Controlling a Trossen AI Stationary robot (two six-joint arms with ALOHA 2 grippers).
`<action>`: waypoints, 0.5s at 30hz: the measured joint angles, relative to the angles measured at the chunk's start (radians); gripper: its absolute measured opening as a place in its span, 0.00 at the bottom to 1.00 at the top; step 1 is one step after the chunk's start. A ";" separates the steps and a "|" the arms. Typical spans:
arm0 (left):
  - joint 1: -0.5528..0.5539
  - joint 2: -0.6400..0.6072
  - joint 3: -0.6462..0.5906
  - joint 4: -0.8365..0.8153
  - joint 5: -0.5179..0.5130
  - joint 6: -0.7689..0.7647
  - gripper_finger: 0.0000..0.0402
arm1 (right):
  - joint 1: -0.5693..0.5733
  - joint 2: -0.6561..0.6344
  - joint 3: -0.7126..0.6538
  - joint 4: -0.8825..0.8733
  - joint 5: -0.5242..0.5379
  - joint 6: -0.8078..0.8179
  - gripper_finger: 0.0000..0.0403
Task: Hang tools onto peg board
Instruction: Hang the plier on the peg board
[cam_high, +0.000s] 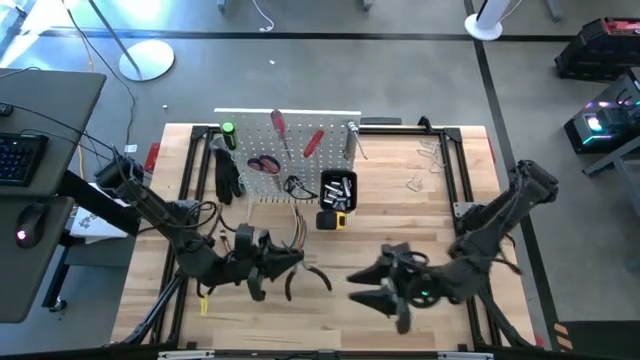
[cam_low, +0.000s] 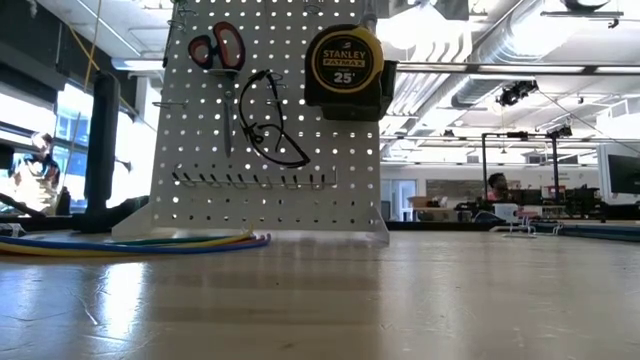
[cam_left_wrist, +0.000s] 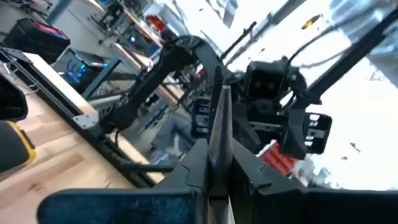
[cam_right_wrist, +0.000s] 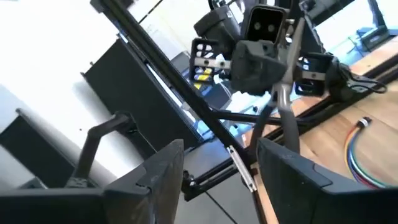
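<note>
- Gripping pliers (cam_high: 305, 272), the left hand (cam_high: 268, 262) is clamped on them, likely taking them over for hanging on the board (cam_high: 290, 150).
- Right hand (cam_high: 375, 285) faces it, fingers apart, empty.

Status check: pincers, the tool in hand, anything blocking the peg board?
Left pincer shut on a silver tool, mid-table. Right pincer open, facing it, empty. Peg board already holds scissors and tape measure. Coloured cables lie before it.

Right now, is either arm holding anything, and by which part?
The left gripper is shut on a pair of pliers, gripped at one end. The right gripper is open, holding nothing.
</note>
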 joint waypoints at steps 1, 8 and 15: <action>0.000 0.002 0.000 0.020 -0.012 0.000 0.06 | 0.013 -0.011 0.000 -0.019 0.029 0.009 0.49; -0.001 0.004 0.000 0.226 -0.083 0.054 0.06 | 0.114 0.012 -0.002 -0.057 0.338 0.053 0.49; 0.028 0.110 0.008 0.551 -0.111 0.137 0.06 | 0.154 0.102 -0.002 -0.027 0.578 0.180 0.49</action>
